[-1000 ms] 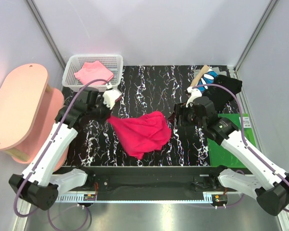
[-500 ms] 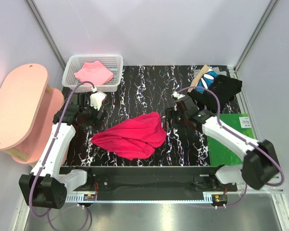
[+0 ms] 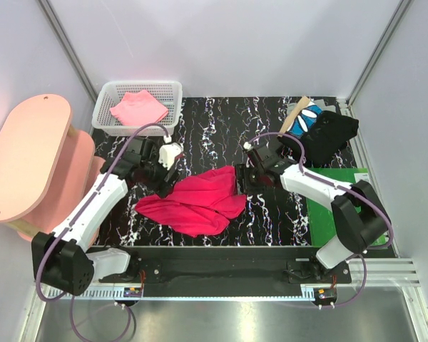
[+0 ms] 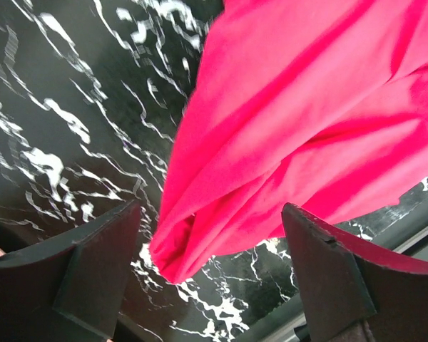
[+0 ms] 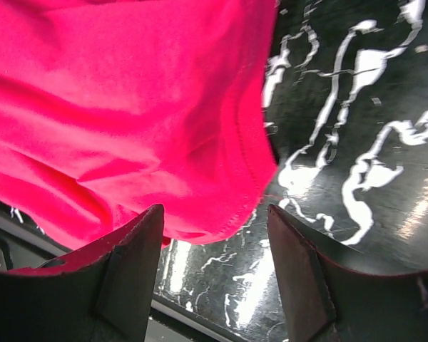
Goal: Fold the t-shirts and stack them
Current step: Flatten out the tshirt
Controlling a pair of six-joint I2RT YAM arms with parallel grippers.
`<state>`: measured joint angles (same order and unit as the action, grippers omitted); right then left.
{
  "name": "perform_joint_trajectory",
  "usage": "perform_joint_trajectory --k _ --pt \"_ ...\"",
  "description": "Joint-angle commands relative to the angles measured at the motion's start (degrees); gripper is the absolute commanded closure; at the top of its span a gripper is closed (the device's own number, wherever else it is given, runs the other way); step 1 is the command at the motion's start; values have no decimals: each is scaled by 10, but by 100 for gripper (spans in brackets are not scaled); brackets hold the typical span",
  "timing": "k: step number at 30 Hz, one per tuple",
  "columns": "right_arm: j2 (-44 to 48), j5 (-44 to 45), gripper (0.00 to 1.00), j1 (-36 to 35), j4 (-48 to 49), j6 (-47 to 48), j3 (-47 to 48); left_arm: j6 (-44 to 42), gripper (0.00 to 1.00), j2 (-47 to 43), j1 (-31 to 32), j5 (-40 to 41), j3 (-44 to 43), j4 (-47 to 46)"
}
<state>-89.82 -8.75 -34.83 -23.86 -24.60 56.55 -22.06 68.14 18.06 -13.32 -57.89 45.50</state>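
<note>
Black marbled table (image 3: 214,117) carries the red t-shirt (image 3: 196,201), crumpled near the middle, with its long axis running from near-left to far-right. The left gripper (image 4: 210,208) hangs wide open over the shirt's left part and holds nothing. The right gripper (image 5: 214,210), also open and empty, looks nearer, just over the far-right corner.

Left pincer (image 4: 210,217) spread wide above red t-shirt (image 4: 307,121); black marbled table (image 4: 64,107) beneath.
</note>
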Motion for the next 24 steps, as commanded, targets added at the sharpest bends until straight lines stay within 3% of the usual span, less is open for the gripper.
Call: perform_joint_trajectory --k 1,20,23,24 --pt "-12 -24 33 -9 25 -14 -3 8 16 11 0 22 25 -36" --pt "-85 15 38 -9 50 -8 -17 10 23 30 0 56 75 -77" --pt "-85 15 49 -8 55 -10 -15 7 24 28 0 61 82 -81" --pt "-85 12 64 -9 57 -11 -14 8 24 29 0 62 86 -83"
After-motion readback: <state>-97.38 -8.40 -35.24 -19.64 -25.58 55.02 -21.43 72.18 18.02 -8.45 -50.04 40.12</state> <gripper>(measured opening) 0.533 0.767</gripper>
